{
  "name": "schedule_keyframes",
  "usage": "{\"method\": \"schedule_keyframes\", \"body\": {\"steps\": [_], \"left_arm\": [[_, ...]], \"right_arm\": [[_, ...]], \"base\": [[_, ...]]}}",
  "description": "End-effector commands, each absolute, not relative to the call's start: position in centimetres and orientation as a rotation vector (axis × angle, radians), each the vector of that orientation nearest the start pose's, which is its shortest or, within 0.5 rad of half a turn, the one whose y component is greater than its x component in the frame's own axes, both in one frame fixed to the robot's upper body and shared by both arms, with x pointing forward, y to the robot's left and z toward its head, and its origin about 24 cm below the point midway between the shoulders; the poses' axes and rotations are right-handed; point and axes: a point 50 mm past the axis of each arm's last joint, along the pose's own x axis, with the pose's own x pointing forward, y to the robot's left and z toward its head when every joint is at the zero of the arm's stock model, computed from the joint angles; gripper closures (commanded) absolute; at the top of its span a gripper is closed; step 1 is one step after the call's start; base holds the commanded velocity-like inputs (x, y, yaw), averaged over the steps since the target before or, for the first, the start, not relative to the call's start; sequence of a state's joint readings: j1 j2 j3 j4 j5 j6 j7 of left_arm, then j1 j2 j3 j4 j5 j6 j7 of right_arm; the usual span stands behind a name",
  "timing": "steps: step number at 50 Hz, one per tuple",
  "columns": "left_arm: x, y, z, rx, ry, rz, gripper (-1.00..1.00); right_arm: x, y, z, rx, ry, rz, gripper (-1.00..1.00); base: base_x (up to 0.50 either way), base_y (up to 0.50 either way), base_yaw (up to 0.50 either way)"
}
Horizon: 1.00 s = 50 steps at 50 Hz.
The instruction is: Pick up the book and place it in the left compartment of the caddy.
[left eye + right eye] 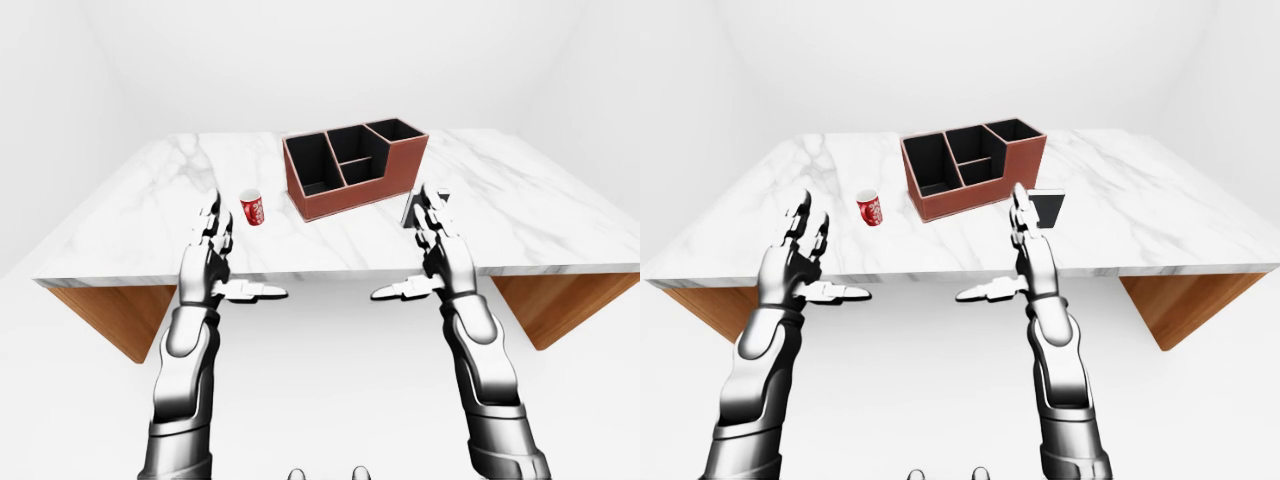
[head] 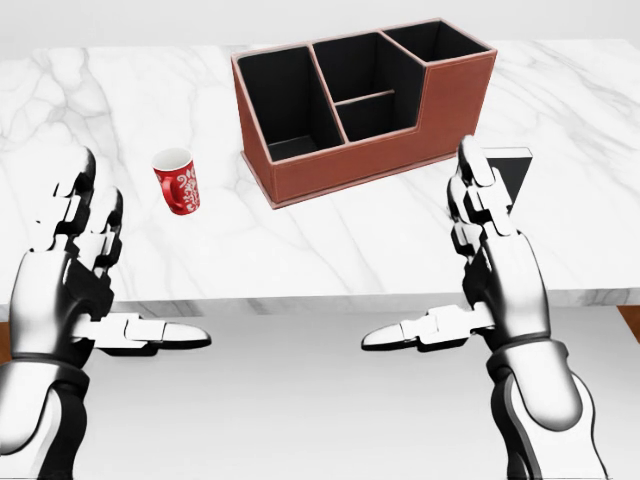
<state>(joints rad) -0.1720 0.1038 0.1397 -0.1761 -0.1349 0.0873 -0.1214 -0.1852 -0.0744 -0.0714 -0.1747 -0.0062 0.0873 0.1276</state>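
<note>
Left robot hand (image 2: 75, 265): mine, raised over the near edge of the counter, palm turned inward, fingers straight and spread, thumb stretched toward the middle of the head view; it grips nothing.
Right robot hand (image 2: 495, 265): also mine, raised the same way, fingers extended upward, thumb pointing toward my left robot hand; it is open and empty.
Book (image 1: 1048, 205): a dark, flat thing standing upright on the counter just beyond my right robot hand; in the head view my fingertips overlap its near left corner, and I cannot tell whether they touch it. It sits just beside the right end of the caddy, outside it.
Caddy (image 2: 390, 150): a reddish-brown box with black insides, standing on the counter beyond and between my two hands, nearer my right one, turned at a slight angle. I see one long compartment at its left end, two smaller ones divided in the middle, and a taller one at its right end. All show only black interior.
Left compartment (image 2: 285, 110): open-topped, up and to the left of my right robot hand.
Cup (image 2: 177, 181): red with white pattern and white inside, upright on the counter, just beyond and to the right of my left robot hand, apart from the caddy's left end.
Counter (image 1: 520, 200): white marble top with wooden sides showing beneath its near corners; both my forearms reach toward its near edge.
</note>
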Motion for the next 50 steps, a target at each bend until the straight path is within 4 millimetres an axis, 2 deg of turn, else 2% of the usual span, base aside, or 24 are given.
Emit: {"method": "schedule_keyframes", "body": {"steps": [1,10,15,19,35,50], "left_arm": [[28.5,18.5,14.1,-0.020,-0.334,-0.059,-1.00],[28.3,18.9,16.8,-0.004,-0.443,-0.056,-1.00],[28.0,18.9,18.0,0.001,-0.493,-0.058,-1.00],[28.4,19.0,17.0,-0.020,-0.448,-0.045,-1.00],[29.0,18.9,16.8,-0.028,-0.429,-0.043,-1.00],[29.1,19.0,16.6,-0.029,-0.422,-0.042,-1.00]], "right_arm": [[28.3,-16.2,16.4,-0.155,-0.425,0.129,-1.00],[28.7,-16.2,19.7,-0.182,-0.543,0.134,-1.00],[28.6,-16.3,20.3,-0.184,-0.570,0.135,-1.00],[28.7,-16.3,19.9,-0.169,-0.551,0.134,-1.00],[29.6,-16.4,19.0,-0.154,-0.502,0.114,-1.00],[29.6,-16.1,19.3,-0.197,-0.514,0.118,-1.00]], "base": [[0.00,0.00,0.00],[0.00,0.00,0.00],[0.00,0.00,0.00],[-0.02,-0.05,0.00],[-0.21,-0.49,0.00],[0.00,0.00,0.00]]}}
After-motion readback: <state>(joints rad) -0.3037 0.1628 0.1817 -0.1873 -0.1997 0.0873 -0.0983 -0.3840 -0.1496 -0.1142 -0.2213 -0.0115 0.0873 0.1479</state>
